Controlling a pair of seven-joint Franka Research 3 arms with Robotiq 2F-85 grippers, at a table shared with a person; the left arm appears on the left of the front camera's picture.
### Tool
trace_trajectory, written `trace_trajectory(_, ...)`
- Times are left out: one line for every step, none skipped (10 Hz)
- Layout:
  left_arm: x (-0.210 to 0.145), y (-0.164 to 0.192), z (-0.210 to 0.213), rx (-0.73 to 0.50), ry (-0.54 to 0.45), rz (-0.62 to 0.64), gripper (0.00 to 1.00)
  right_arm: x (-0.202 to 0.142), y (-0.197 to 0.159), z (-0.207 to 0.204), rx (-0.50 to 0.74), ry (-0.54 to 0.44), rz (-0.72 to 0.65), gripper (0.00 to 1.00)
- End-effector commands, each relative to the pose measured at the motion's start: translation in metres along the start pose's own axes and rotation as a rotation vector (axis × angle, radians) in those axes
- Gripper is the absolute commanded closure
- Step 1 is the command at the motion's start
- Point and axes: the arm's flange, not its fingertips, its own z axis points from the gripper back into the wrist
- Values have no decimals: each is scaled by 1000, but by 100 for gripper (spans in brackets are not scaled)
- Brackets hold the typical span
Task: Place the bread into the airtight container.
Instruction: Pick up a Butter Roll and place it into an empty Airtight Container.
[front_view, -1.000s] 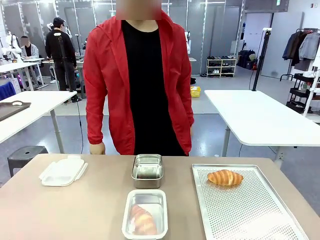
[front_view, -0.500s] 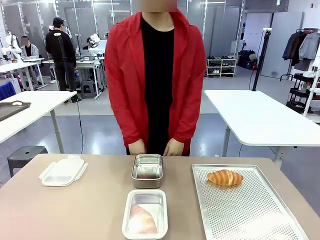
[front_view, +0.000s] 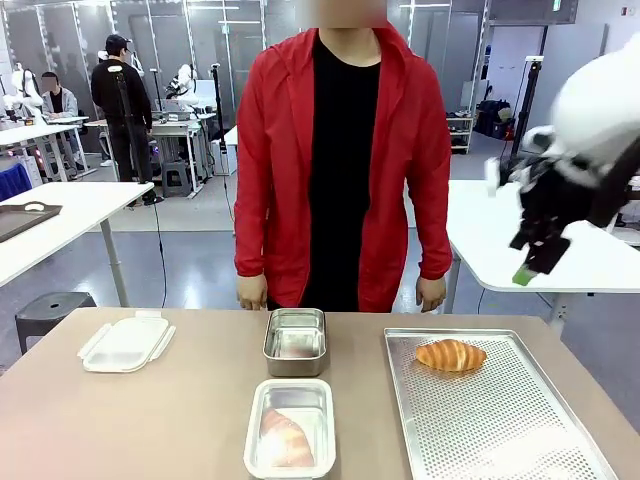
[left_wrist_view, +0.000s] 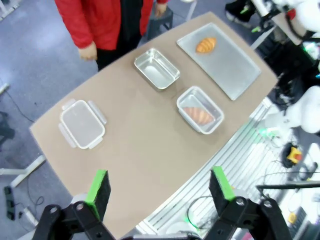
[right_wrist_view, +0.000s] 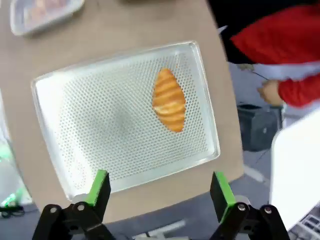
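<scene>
- The bread (front_view: 450, 355), a golden croissant, is lying on the far part of the perforated tray (front_view: 520, 440), which is sitting at the right of the desk (front_view: 180, 420).
- In the right wrist view the bread (right_wrist_view: 169, 99) is resting right of the tray's (right_wrist_view: 90, 130) middle, touching no rim.
- The airtight container (front_view: 322, 400) is sitting lidless at the near middle of the desk, just left of the tray, and is holding another croissant (front_view: 285, 440).
- An empty steel tin (front_view: 295, 340) is standing just beyond it, toward the person.
- The clear lid (front_view: 125, 342), with its clip flaps out, is lying well apart at the far left of the desk.
- The right pincer (front_view: 535, 262) is hanging high over the far right, well above the tray; in its own view the right pincer (right_wrist_view: 160, 192) is showing its green pads spread wide with nothing between them.
- The left pincer (left_wrist_view: 160, 187) is hovering high over the near edge of the desk, its pads likewise apart and holding nothing.
- The person in a red jacket is standing at the far side, with one hand (front_view: 252, 292) and the other hand (front_view: 432, 293) hanging by the desk's far edge, touching nothing.
</scene>
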Motion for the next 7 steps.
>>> trace_trajectory(0, -2, 2, -5, 3, -9, 0, 9, -26, -39, -1, 59, 155, 0)
trace_trajectory(0, -2, 2, -5, 3, -9, 0, 11, -30, -65, 15, 79, 203, 0)
trace_trajectory(0, -2, 2, -5, 3, -9, 0, 13, -29, -89, 55, 87, 232, 0)
trace_trajectory(0, -2, 2, -5, 3, -9, 0, 15, -29, -111, 60, 129, 252, 0)
trace_trajectory(0, -2, 2, -5, 3, -9, 0, 17, -30, -129, 96, 128, 241, 0)
trace_trajectory(0, -2, 2, -5, 3, -9, 0, 19, -30, -143, 116, 127, 243, 0)
trace_trajectory(0, -2, 2, -5, 3, -9, 0, 21, -32, -155, 100, 127, 251, 0)
